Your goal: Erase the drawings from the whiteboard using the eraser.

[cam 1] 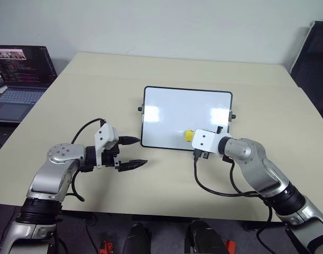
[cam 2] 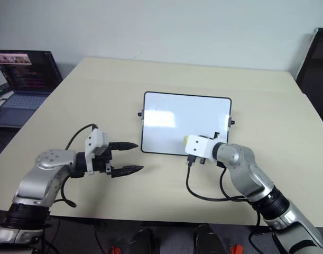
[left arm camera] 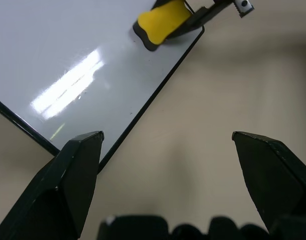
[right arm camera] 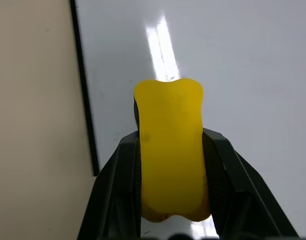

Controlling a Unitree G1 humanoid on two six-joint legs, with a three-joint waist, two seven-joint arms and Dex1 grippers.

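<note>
Nearest the head cam: the left pincer (cam 1: 130,153), two black pointed fingers spread wide w/ nothing between them, hung over the beige tabletop (cam 1: 87,100) just off the near-left corner of the whiteboard (cam 1: 172,108), a glossy white rectangular board w/ thin black frame, rounded corners & small black knobs on its short sides. Pincer tips pointed toward the board's near edge but stayed clear of it; it touched nothing.

Right pincer (right arm camera: 170,165) was pinching the eraser (right arm camera: 170,150), a small bright yellow block w/ dark underside, black fingers pressed on both long sides. Eraser sat over the whiteboard's near edge, toward its near-right part, just inside the frame. Whether the dark underside actually touched the board surface: couldn't tell.

Whiteboard lay flat approx. mid-tabletop. Its visible surface looked plain white w/ bright light reflections; no blue marks could be made out on it.

Well left of the whiteboard, past the tabletop's left edge, an open dark laptop (cam 1: 18,79) had its screen lit. Far right of the whiteboard, a black chair back (cam 1: 314,58).
</note>
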